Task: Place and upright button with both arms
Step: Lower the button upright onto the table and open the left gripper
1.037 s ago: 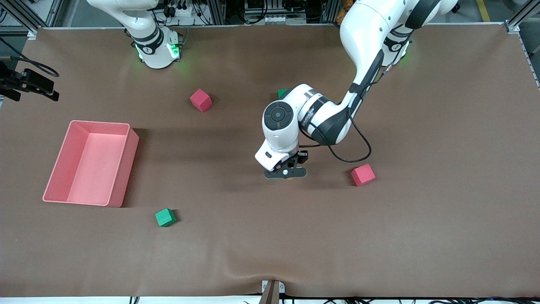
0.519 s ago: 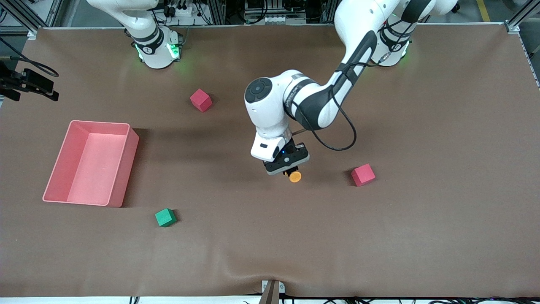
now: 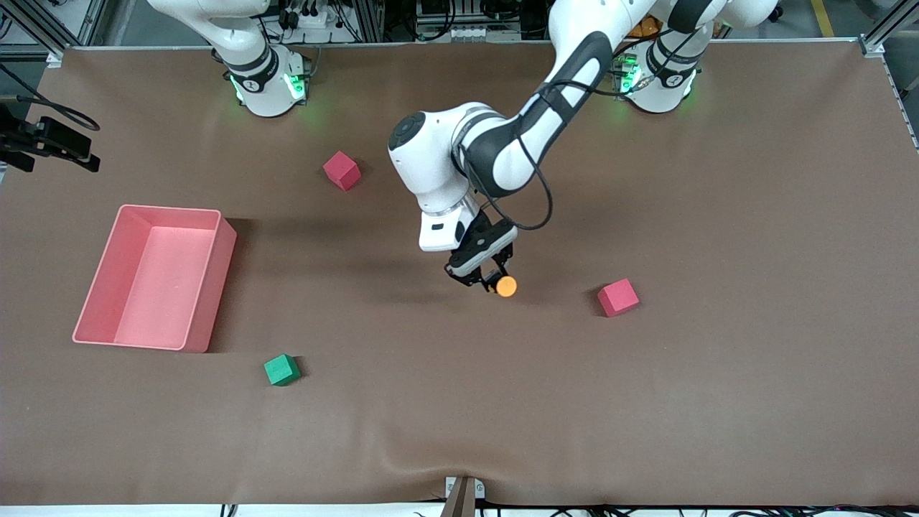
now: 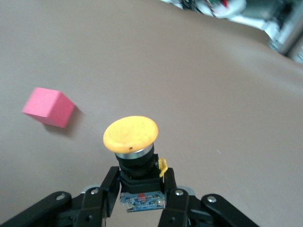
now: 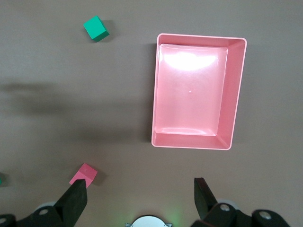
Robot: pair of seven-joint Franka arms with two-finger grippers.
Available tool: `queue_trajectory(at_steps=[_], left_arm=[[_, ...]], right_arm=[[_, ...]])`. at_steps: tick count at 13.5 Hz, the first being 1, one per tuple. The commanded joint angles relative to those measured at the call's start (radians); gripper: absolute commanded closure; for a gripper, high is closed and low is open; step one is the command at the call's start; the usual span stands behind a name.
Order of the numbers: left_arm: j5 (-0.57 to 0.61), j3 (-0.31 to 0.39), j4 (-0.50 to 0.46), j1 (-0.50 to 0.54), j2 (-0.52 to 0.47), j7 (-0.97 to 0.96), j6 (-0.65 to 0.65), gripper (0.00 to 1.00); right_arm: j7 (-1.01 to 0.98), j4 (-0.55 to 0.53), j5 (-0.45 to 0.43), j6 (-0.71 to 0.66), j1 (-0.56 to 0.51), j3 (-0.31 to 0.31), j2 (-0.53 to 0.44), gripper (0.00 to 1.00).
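My left gripper (image 3: 484, 271) is shut on the button (image 3: 506, 286) and holds it by its black body over the middle of the brown table. The orange cap sticks out past the fingertips. In the left wrist view the button (image 4: 131, 137) sits between the two black fingers of the left gripper (image 4: 140, 183), cap away from the wrist, with a small circuit board under the body. My right gripper (image 5: 139, 198) is open and empty, high over the right arm's end of the table. It is at the left edge of the front view.
A pink bin (image 3: 215, 287) stands toward the right arm's end; its rim shows in the right wrist view (image 5: 239, 94). Pink-red cubes (image 3: 341, 170) (image 3: 618, 297) and a green cube (image 3: 281, 370) lie on the mat. One pink-red cube shows in the left wrist view (image 4: 49, 107).
My left gripper has lifted off the mat with the button, turned, and drifted toward the robots' bases. The orange cap, mostly hidden a second ago, now shows fully.
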Motion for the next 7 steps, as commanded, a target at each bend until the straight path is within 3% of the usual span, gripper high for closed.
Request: queue_trajectory(at_steps=[1, 4, 7], left_arm=[[0.060, 0.010, -0.027, -0.037, 0.003, -0.169, -0.038, 1.00], [0.103, 0.013, -0.027, -0.085, 0.046, -0.305, -0.061, 1.00], [0.117, 0.013, -0.029, -0.112, 0.059, -0.362, -0.165, 1.00]], right_arm=[[-0.006, 0.012, 0.010, -0.006, -0.002, -0.002, 0.001, 0.00], [-0.006, 0.012, 0.010, -0.007, -0.002, -0.002, 0.001, 0.00], [-0.006, 0.012, 0.010, -0.007, -0.002, -0.002, 0.001, 0.00]])
